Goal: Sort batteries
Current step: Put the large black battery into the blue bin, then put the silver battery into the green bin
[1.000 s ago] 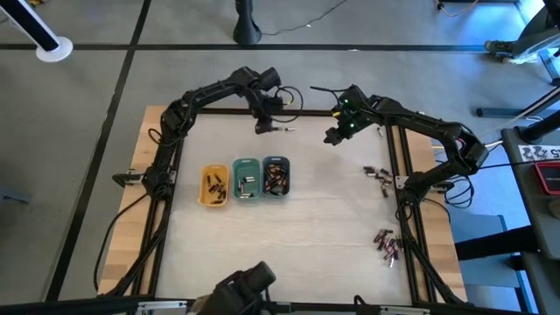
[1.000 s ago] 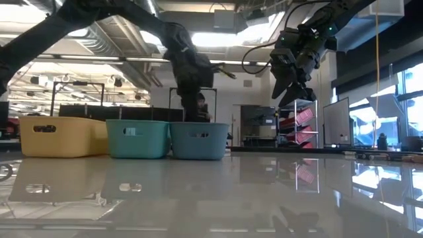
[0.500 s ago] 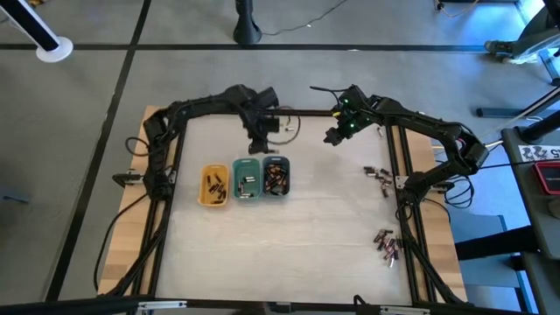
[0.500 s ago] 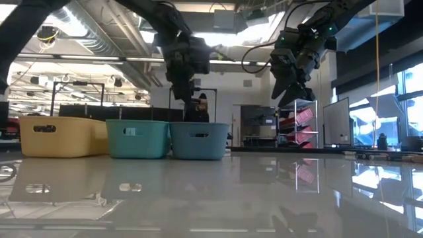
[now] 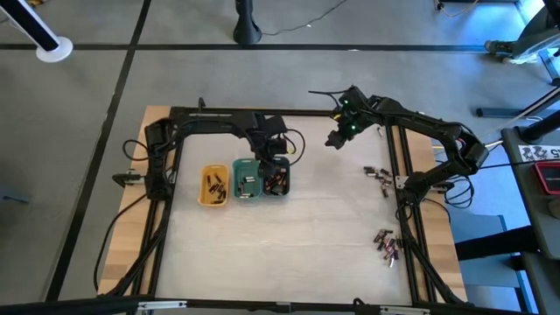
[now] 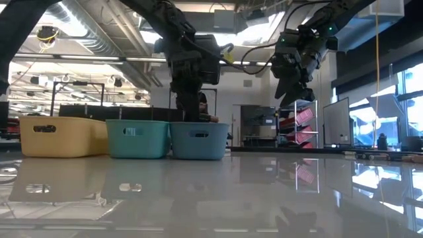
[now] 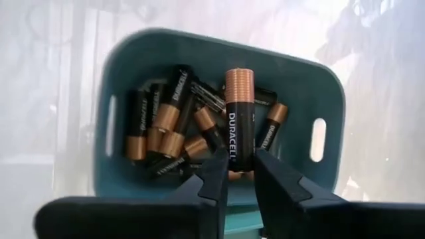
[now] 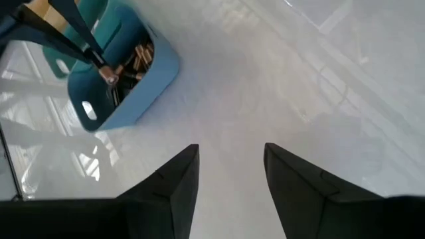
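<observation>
- The left gripper has swung from the desk's far edge to hang over the grey-blue tray, its fingers nearly closed on one battery, so a drop looks imminent.
- The right gripper waits far right, fingers half open, empty.
- Unsorted batteries lie right.

Glossy copper-and-black batteries; smooth plastic grey-blue tray; pale wood table.
</observation>
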`<state>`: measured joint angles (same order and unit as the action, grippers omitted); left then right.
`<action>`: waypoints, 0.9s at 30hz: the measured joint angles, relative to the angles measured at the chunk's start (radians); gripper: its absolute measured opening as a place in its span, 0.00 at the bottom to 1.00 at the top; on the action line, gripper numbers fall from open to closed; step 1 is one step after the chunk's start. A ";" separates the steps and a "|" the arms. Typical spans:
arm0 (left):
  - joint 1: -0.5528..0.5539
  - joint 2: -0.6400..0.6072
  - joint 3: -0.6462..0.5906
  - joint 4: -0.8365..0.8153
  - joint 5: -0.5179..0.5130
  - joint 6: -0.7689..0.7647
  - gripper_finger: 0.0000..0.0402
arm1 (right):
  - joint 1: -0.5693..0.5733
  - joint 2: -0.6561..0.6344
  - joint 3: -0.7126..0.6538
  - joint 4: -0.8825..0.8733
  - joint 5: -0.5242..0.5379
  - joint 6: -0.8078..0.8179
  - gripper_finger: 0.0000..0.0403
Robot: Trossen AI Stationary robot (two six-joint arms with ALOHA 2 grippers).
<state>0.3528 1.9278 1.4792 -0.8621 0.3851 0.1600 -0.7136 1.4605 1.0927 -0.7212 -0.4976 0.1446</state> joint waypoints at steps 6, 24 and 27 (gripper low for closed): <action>-0.033 0.000 0.000 -0.030 -0.079 -0.102 0.22 | 0.000 -0.007 0.000 -0.038 -0.002 -0.080 0.43; -0.073 -0.150 0.009 0.004 -0.288 -0.279 0.31 | 0.001 -0.083 0.000 -0.066 0.008 -0.093 0.43; -0.033 -0.159 0.009 0.006 -0.292 -0.252 0.30 | 0.002 -0.083 0.000 -0.064 0.008 -0.063 0.43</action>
<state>0.3201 1.7690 1.4883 -0.8557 0.0928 -0.0920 -0.7115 1.3773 1.0927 -0.7856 -0.4896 0.0813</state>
